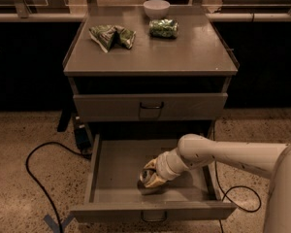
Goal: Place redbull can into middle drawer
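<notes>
Grey metal makes up the middle drawer (114,166), which we see pulled open at the lower centre of the frame. Inside it, near the centre, our gripper (153,177) grasps the redbull can (145,179), silver top towards us. At the top, the surface (184,52) carries a green can (163,28), a white bowl (156,8) and snack bags (111,35).
</notes>
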`<state>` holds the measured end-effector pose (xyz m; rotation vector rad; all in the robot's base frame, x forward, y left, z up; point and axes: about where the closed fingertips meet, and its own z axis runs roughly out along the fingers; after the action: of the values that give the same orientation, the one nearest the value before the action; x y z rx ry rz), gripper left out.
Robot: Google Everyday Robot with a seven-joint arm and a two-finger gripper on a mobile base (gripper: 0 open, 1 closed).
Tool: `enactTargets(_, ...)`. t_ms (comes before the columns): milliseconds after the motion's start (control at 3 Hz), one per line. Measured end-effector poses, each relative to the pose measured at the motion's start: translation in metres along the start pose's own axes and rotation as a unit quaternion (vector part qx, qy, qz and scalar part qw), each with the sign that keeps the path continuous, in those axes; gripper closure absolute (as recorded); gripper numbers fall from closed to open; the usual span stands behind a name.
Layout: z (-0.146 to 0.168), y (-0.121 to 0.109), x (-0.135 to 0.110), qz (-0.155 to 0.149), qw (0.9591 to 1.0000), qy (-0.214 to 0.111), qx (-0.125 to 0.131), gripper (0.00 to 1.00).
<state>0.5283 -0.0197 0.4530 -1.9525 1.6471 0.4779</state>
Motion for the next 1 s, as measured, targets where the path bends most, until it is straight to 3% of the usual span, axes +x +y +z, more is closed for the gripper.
enactTargets(667,0.010,-0.003,0.001,0.003,1.0000,-0.007,0.003,1.00)
enactTargets(1000,0.034,-0.019,0.000,0.005,0.9999,-0.013,0.009,1.00)
